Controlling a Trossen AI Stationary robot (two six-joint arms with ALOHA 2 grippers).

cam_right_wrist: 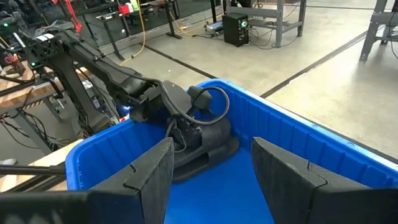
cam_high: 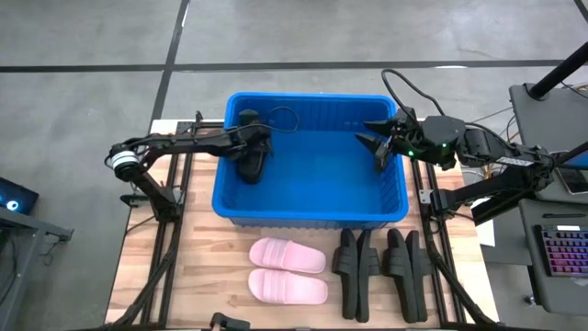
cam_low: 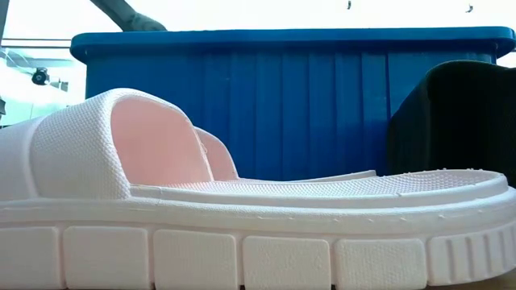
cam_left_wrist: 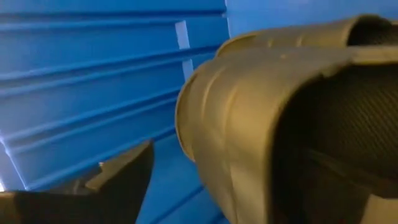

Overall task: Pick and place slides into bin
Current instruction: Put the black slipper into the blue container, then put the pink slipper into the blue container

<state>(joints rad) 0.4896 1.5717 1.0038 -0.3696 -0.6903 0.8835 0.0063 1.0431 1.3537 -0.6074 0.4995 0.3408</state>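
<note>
A pale pink slide (cam_low: 242, 234) lies nearest the low camera, in front of the bin (cam_high: 312, 210), beside its pink mate (cam_high: 288, 255) and four black slides (cam_high: 381, 271). Inside the bin's left end, the left gripper (cam_high: 253, 147) sits over a black slide (cam_high: 252, 164) on the floor; its jaws have let go. At the bin's right end, the right gripper (cam_right_wrist: 211, 168) hangs with jaws spread, holding nothing.

In the low view a pink slide (cam_low: 242, 234) fills the foreground, its ends cut off, hiding the lower part of the bin (cam_low: 282, 105). In the left wrist view a black slide (cam_left_wrist: 292, 124) runs past the edge, one finger (cam_left_wrist: 112, 186) partly shown
</note>
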